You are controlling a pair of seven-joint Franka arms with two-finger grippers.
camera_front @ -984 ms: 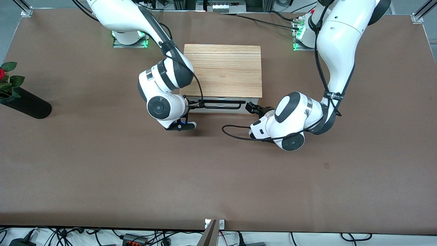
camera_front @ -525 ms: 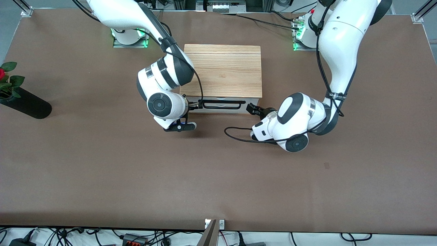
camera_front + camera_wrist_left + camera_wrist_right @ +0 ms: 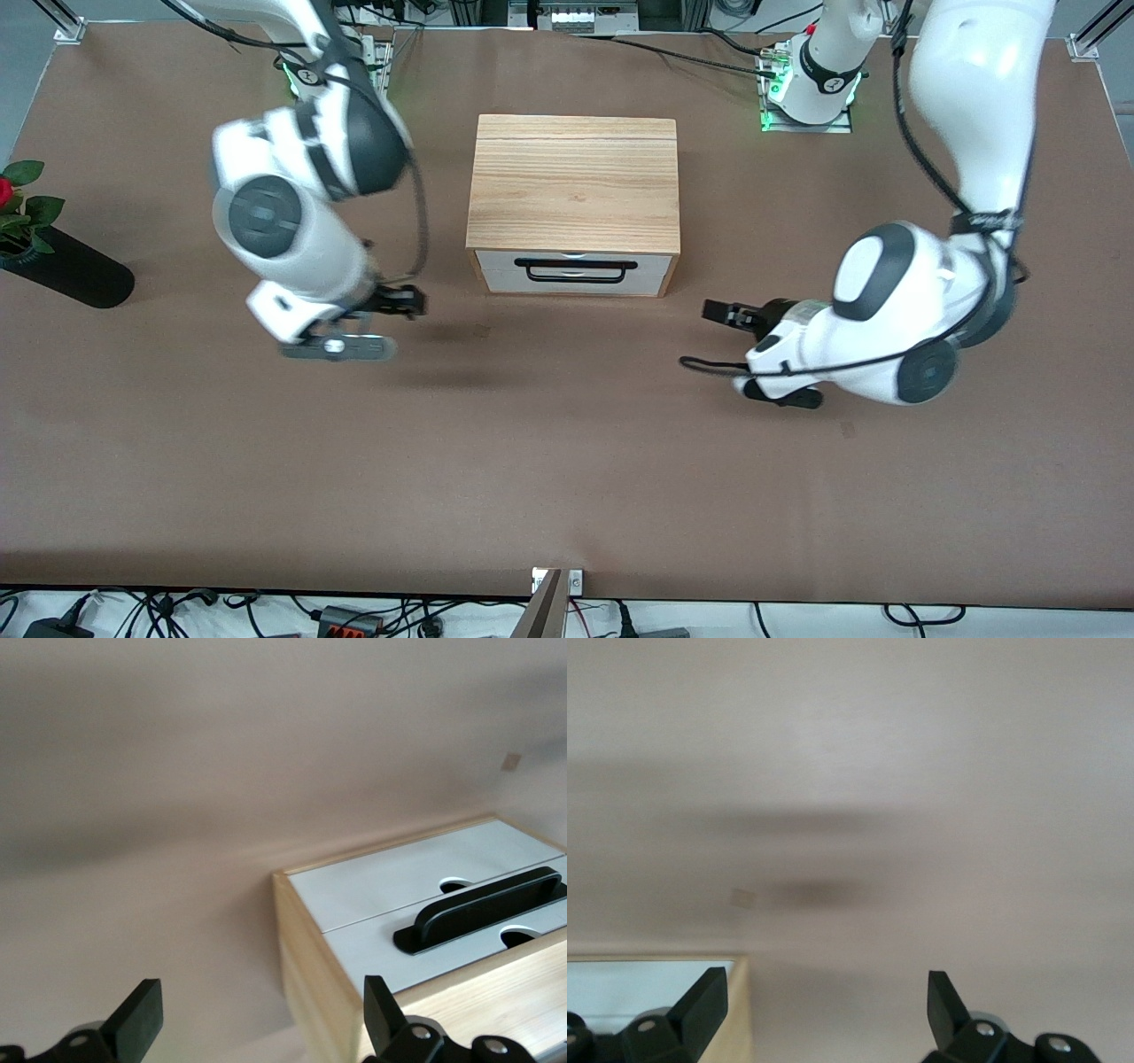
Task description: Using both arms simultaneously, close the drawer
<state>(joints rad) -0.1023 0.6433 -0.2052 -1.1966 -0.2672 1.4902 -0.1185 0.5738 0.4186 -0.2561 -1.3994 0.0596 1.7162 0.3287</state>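
The drawer (image 3: 500, 276) has a white front and a black bar handle (image 3: 576, 266). It sits flush in the light-wood cabinet (image 3: 574, 182) at mid table. My right gripper (image 3: 413, 301) is open and empty, apart from the cabinet toward the right arm's end. My left gripper (image 3: 716, 312) is open and empty, apart from the cabinet toward the left arm's end. The left wrist view shows the drawer front (image 3: 416, 881) and handle (image 3: 483, 908) past the open gripper (image 3: 259, 1019). The right wrist view shows only a cabinet corner (image 3: 740, 1010) by the open gripper (image 3: 824, 1001).
A black vase (image 3: 66, 266) with a red rose (image 3: 4, 190) lies near the table edge at the right arm's end. Cables and a metal bracket (image 3: 554, 585) run along the table edge nearest the front camera. Brown table (image 3: 567, 461) surrounds the cabinet.
Both grippers were at the two ends of the drawer front; both arms have swung away sideways, each toward its own end of the table. The drawer has not moved.
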